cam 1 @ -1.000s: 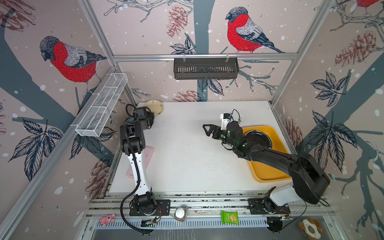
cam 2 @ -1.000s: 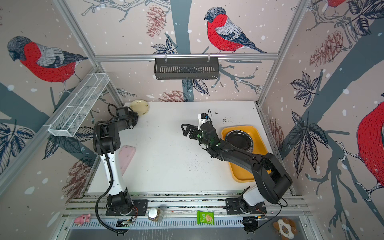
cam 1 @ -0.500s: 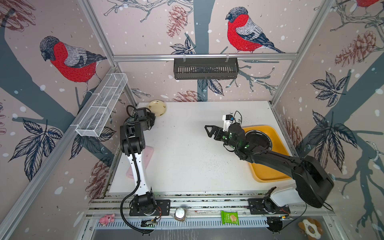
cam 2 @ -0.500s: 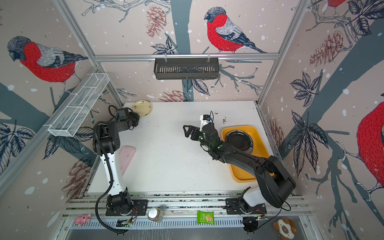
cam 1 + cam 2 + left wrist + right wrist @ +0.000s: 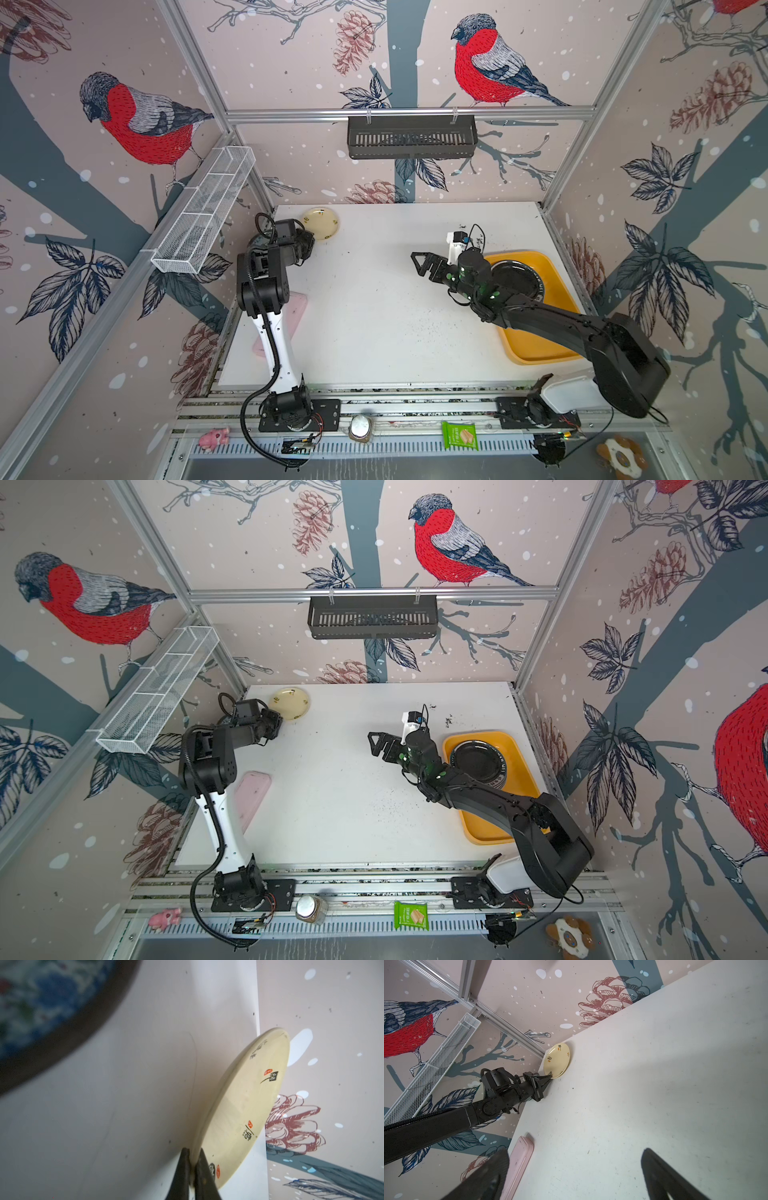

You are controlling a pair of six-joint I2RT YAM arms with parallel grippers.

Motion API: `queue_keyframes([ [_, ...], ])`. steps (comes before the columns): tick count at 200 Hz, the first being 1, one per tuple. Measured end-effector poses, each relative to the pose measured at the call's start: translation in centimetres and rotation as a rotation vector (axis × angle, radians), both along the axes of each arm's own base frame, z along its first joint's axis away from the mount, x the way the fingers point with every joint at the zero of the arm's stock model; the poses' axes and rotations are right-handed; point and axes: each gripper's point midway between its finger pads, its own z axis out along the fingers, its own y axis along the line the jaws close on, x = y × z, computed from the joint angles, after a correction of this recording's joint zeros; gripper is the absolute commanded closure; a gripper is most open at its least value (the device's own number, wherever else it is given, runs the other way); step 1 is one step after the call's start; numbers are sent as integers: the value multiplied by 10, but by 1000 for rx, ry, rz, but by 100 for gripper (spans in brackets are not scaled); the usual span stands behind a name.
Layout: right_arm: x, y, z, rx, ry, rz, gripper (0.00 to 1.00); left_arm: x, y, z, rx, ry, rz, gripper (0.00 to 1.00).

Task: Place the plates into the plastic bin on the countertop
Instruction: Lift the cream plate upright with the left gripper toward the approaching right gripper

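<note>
The left gripper (image 5: 192,1160) clenches the round cream-yellow plate (image 5: 321,223) by its thin rim, likely its only graspable edge, in the white countertop's (image 5: 374,316) far-left corner; the right gripper (image 5: 419,264) gapes empty.

Black-and-white left arm (image 5: 276,345) carries a ribbed cable; right arm (image 5: 552,322) is black.

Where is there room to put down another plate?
The near half of the yellow bin is bare, between the black plate at its far end and its near wall. The middle of the table is bare too. The far left corner is crowded: the left gripper holds the cream plate there.
</note>
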Motion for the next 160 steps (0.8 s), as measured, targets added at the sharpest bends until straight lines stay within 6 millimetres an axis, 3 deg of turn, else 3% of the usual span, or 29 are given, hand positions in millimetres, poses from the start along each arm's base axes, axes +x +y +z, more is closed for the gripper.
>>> queue_keyframes([
  [58,-3,-4,0,2,-3,-4,0,-14,-38,30,32,-46,-131,96],
  [107,-7,-15,1,4,-10,-22,0,-39,-67,36,29,-22,-251,96],
  [131,-7,-20,-3,-1,-4,-32,0,-46,-81,56,27,-50,-316,95],
  [160,-6,-22,-4,-1,-3,-36,0,-58,-98,95,76,-114,-403,95],
])
